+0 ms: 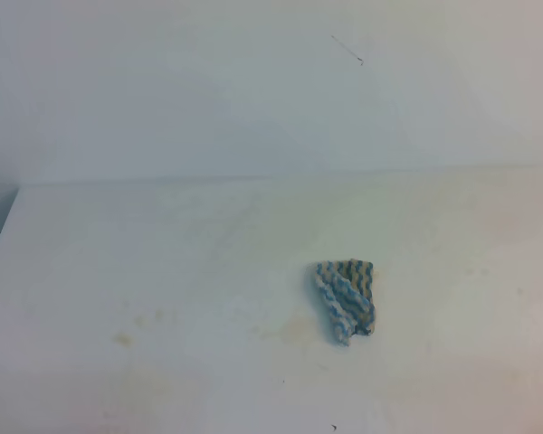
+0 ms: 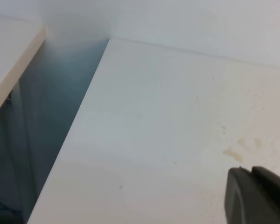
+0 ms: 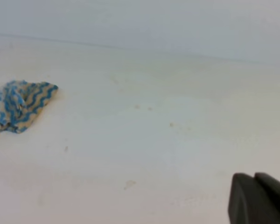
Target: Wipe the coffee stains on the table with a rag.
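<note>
Right of centre on the surface (image 1: 163, 253), toward its near edge, the rag (image 1: 346, 298) lies crumpled and free, long axis running from the far edge to the near one, narrowing nearward. Just left of it a faint yellowish stain (image 1: 285, 330) remains, so wiping looks still to be done, with several stains left.

Left wrist view: the left fingers (image 2: 254, 196) appear pressed together, empty; small tan blotches (image 2: 233, 153) lie near them.

Right wrist view: the rag (image 3: 19, 106) sits well apart at the left, pointing right; the right fingers (image 3: 256, 198) are clenched on nothing
</note>
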Robot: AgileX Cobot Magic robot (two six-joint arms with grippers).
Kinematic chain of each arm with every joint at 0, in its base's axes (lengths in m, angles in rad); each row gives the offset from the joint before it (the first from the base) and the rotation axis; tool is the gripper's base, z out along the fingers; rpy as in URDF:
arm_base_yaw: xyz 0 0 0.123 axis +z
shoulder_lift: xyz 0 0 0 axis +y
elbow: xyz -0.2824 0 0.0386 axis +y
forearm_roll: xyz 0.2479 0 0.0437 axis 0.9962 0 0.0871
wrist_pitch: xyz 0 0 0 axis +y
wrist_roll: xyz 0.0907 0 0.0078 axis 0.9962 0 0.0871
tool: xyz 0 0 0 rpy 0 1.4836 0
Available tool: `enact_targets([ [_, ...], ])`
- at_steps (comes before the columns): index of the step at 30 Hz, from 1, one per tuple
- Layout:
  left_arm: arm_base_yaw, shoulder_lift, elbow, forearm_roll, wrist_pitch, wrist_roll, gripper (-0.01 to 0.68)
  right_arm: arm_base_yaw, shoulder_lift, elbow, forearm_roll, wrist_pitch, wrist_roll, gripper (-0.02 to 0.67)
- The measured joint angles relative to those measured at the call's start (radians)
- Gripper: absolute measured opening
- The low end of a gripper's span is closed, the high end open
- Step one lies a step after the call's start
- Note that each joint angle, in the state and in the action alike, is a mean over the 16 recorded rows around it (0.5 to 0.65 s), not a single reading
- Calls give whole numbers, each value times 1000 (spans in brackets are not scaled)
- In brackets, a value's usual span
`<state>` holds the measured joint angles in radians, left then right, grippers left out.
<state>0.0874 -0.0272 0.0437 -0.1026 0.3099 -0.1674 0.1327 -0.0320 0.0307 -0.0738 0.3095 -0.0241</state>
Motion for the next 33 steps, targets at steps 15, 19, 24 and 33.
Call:
enact_targets([
  [15,0,0,0,0,1,0,1,0,0,0,0,-1,0,-4],
  [19,0,0,0,0,1,0,1,0,0,0,0,-1,0,-4],
  [24,0,0,0,0,1,0,1,0,0,0,0,-1,0,-4],
  [33,0,0,0,0,0,0,1,0,0,0,0,-1,0,-4],
])
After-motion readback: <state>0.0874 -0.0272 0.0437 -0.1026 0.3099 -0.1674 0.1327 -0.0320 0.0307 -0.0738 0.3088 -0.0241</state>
